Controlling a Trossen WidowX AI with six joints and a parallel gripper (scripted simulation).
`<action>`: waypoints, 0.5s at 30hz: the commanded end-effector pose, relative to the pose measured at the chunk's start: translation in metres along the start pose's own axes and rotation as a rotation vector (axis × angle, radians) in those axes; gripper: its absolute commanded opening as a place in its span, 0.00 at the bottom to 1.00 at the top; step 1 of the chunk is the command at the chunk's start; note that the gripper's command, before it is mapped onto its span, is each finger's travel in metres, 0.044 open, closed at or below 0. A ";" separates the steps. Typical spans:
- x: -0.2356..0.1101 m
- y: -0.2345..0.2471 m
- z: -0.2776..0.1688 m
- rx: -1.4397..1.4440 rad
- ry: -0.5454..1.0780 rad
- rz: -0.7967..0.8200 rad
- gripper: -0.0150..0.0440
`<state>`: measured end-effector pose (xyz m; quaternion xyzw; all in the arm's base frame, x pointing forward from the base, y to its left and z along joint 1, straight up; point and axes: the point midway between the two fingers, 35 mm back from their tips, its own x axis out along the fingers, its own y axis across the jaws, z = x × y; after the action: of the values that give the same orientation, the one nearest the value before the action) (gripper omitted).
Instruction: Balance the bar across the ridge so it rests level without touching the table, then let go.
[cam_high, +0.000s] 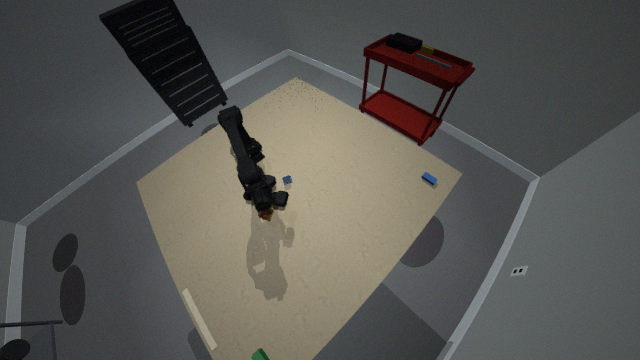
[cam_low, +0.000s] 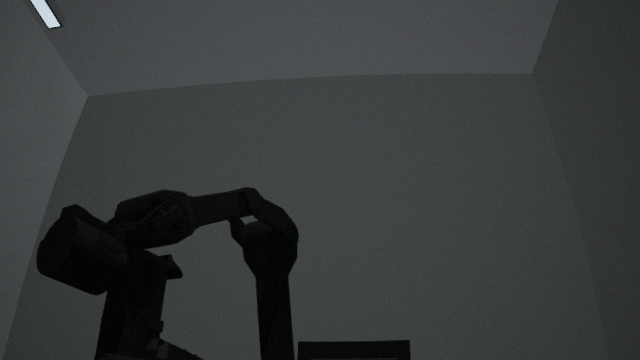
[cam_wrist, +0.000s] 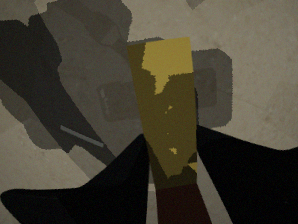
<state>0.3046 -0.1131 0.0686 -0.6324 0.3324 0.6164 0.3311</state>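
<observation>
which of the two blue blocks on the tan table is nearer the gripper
The small blue block just right of the gripper; the larger blue block lies far off near the table's right edge.

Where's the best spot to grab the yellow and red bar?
Probably near the middle of the bar, from above, pinching its two long flat sides. It is long and narrow, so a centred hold likely keeps it level. The tool is shut on it there.
</observation>
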 end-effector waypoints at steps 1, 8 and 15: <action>-0.013 -0.002 -0.002 -0.001 0.007 -0.007 0.25; -0.031 -0.002 -0.002 -0.002 0.007 -0.008 0.25; -0.049 -0.001 -0.001 -0.003 0.006 -0.009 0.25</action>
<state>0.3045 -0.1131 0.1066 -0.6324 0.3324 0.6164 0.3311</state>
